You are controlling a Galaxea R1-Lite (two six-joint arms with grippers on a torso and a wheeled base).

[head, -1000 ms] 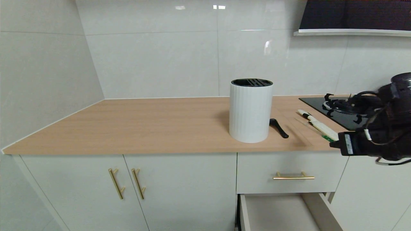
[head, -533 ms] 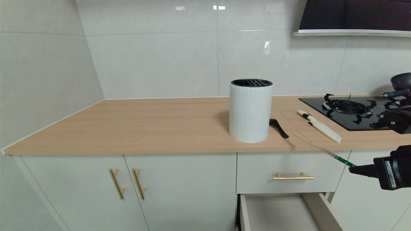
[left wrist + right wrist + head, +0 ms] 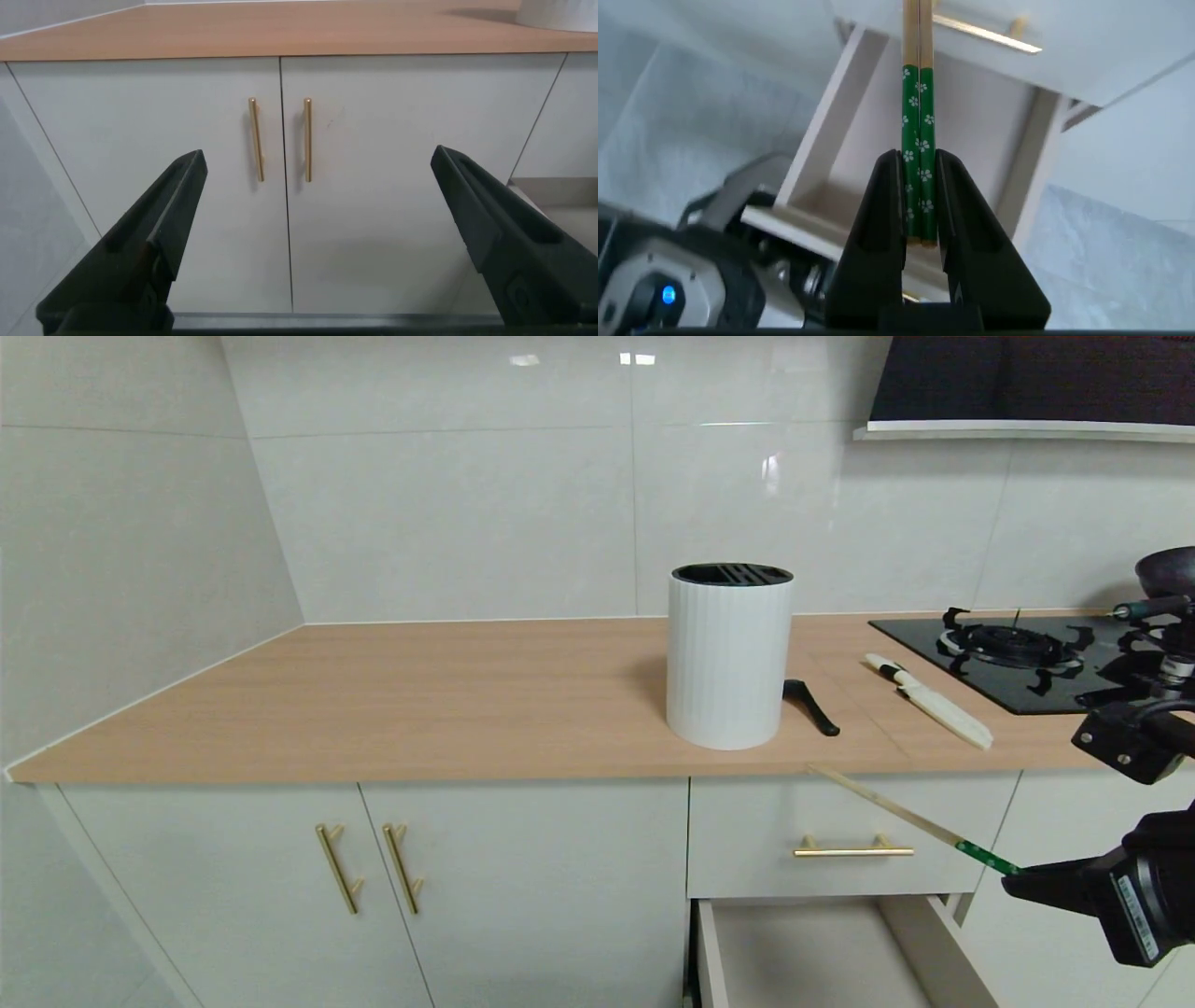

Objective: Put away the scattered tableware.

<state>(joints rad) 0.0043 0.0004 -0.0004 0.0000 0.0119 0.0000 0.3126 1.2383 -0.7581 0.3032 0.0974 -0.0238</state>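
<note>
Right gripper (image 3: 1016,877) clamped on chopsticks (image 3: 910,817), now down beside the open drawer (image 3: 812,957).

Right gripper's jaws nearly closed, pinching the green patterned ends of the pair; left gripper (image 3: 318,161) spread wide, holding nothing, facing the cabinet doors (image 3: 280,187); within the last second the right gripper has descended from countertop (image 3: 420,700) level to below its edge, the sticks slanting up towards the counter's front; judged: pick-up complete, placement in the drawer outstanding; count: two chopsticks in hand; one pale knife (image 3: 929,702) and one black-handled utensil (image 3: 810,707) lying on the countertop, well apart from the gripper, awaiting collection; one white slotted holder (image 3: 728,658) just beside the utensil; one drawer open.
</note>
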